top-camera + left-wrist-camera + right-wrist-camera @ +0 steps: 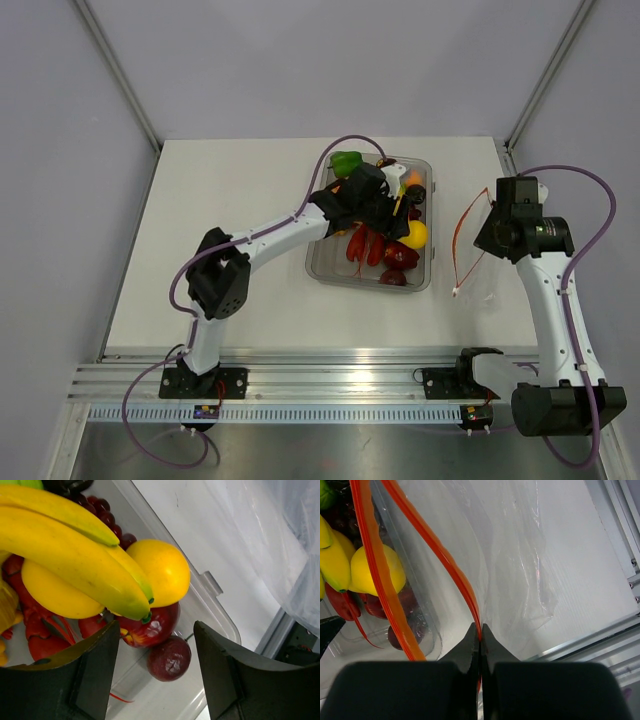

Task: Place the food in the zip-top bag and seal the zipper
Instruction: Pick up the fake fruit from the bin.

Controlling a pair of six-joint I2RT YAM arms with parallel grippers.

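My overhead cam looks down on the whole bench [200,200]; both wrist cams sit close, sharing the tray [335,272].

1. A robotics lab test cell
2. Plain grey panel walls [330,60] on metal corner posts [118,75] box in a bare white desk [230,200]
3. A left arm [270,235] and a right arm [555,300] sit bolted to a slotted aluminium rail [330,385], purple cables [560,167] looping loose

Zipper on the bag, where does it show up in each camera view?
Top external: zipper right of the clear tray, left of the right gripper.
Left wrist: not in view.
Right wrist: centre, one strand pinched in the gripper.
Shared landmark: the clear tray.
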